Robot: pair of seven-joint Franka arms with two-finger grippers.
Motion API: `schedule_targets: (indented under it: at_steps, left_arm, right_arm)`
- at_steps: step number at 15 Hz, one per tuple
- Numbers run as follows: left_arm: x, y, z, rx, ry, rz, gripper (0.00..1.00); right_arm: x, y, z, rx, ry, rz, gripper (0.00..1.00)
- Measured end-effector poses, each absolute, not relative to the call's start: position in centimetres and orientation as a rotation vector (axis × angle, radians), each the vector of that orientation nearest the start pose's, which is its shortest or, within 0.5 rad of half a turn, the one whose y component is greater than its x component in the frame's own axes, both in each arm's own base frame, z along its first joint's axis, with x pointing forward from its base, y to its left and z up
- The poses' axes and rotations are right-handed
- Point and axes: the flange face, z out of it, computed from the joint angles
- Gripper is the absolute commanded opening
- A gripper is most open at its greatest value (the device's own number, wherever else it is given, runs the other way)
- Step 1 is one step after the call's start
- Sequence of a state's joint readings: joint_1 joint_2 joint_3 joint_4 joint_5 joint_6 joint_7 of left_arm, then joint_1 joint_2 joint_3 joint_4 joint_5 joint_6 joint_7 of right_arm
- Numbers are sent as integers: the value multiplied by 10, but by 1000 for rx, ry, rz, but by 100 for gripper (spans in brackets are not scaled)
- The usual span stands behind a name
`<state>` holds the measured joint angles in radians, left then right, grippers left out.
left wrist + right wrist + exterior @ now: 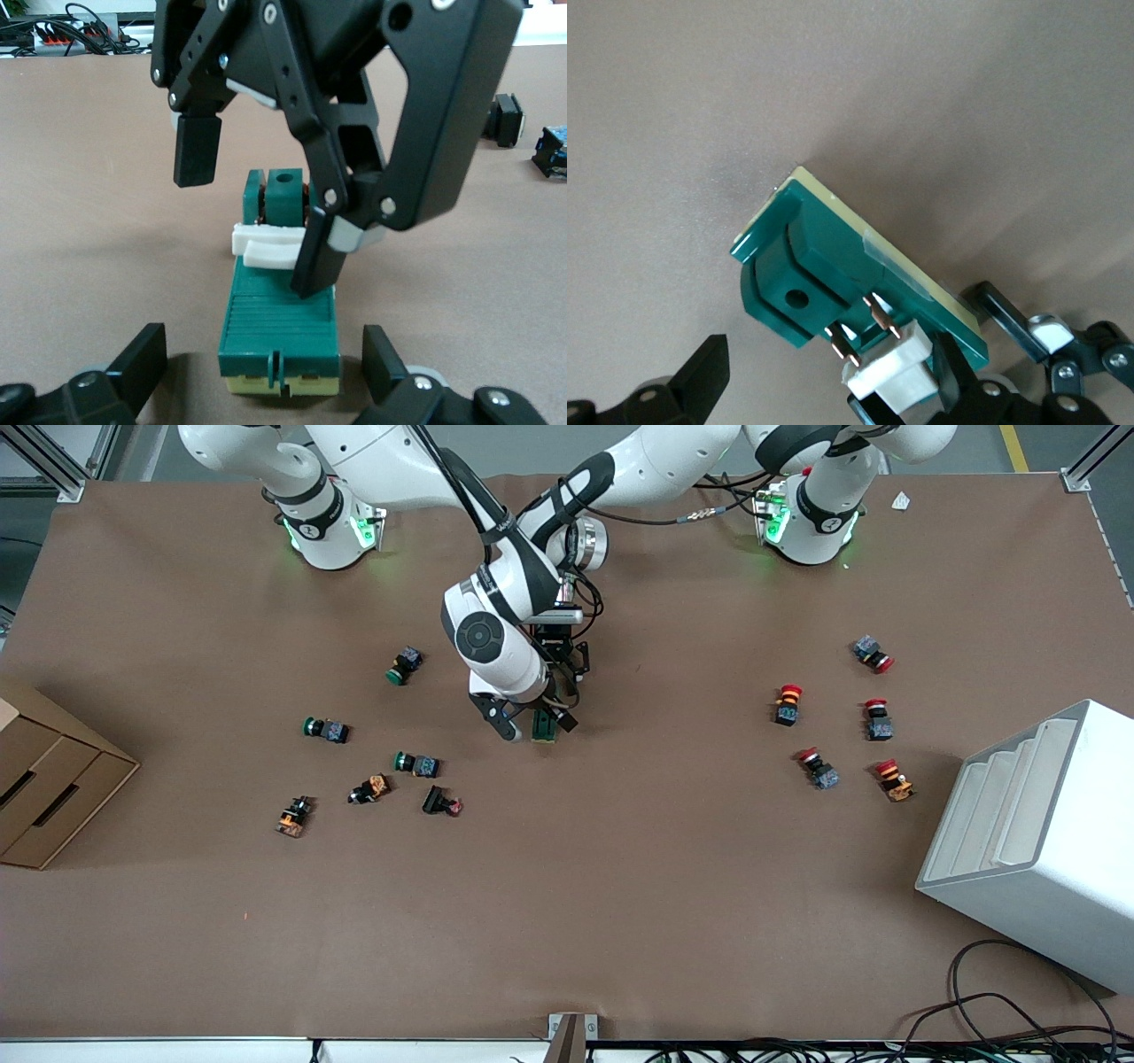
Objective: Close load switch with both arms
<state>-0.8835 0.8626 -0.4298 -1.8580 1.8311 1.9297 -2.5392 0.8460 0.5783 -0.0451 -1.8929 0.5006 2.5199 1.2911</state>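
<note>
the load switch (544, 727) lay flat on the table (620, 868) near the middle, under both grippers, its white lever (266, 245) sticking up at the end away from the left wrist camera. the right gripper (257, 212) hung over that lever end, fingers spread wide, one fingertip (314, 266) right against the lever, the other (197, 150) up and clear of the switch. the left gripper (266, 367) sat low at the other end, fingers wide on either side of the body, not yet touching as far as i could see.

my read: the step in hand was pressing the lever over. to do it well, the left gripper should pinch the green body first so it can't skid or tip, then the right fingertip pushes the lever steadily down along the body, not sideways. a push with no hold would likely slide the switch.

push buttons lay scattered toward both ends of the table. no brand, label or writing was readable on the switch.
</note>
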Motion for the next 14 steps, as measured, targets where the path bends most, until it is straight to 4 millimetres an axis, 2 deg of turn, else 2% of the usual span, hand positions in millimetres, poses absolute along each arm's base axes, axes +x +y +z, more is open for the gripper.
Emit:
schedule_targets:
  at_steps: [9, 12, 14]
  left_arm:
    - [221, -564, 77, -2722, 49, -1608, 99]
    - [221, -564, 77, -2722, 48, -1608, 99]
    - [221, -564, 77, -2722, 48, -1608, 99]
  right_arm:
    - [467, 451, 228, -2610, 1289, 322, 100]
    - [482, 460, 242, -2573, 1276, 295, 100]
    - [484, 463, 240, -2573, 1275, 295, 100]
